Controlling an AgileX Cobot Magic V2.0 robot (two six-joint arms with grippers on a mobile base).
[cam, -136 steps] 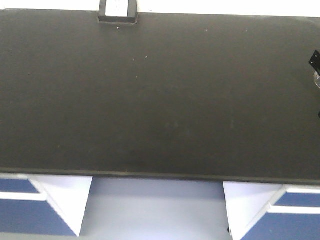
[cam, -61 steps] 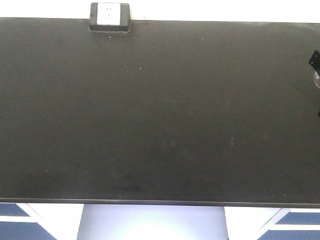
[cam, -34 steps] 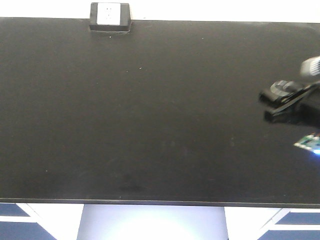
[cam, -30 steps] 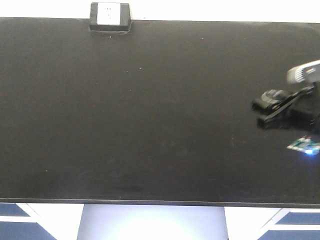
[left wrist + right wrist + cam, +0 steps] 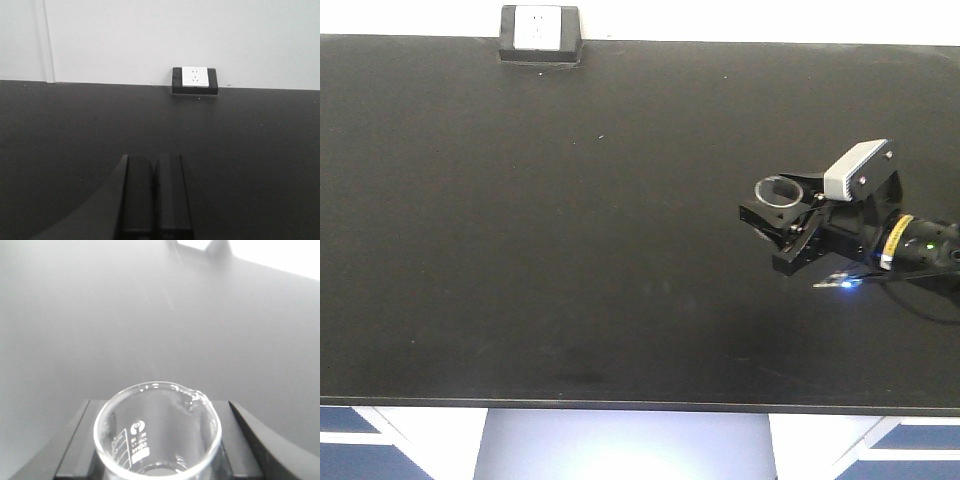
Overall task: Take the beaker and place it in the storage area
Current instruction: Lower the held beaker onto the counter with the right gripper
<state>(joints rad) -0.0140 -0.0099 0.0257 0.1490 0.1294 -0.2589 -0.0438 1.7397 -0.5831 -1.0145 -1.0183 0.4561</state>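
Observation:
The beaker (image 5: 780, 192), small clear glass with a flared rim, sits upright between the jaws of my right gripper (image 5: 776, 228), which is shut on it over the right part of the storage area (image 5: 570, 250), a wide matte black bench top. In the right wrist view the beaker (image 5: 157, 437) fills the lower middle, its pour lip pointing away and white markings on its inner left wall. I cannot tell whether it touches the bench. My left gripper (image 5: 155, 165) is shut and empty, low over the bench; it does not show in the front view.
A small black box with a white socket face (image 5: 539, 35) stands at the bench's back edge, far left of the beaker, also in the left wrist view (image 5: 195, 81). A white wall rises behind. The bench's front edge (image 5: 640, 405) has blue-and-white cabinets below.
The right arm has come in from the right edge and moved left over the bench with the beaker in its jaws. Earlier the view itself shifted closer to the bench.

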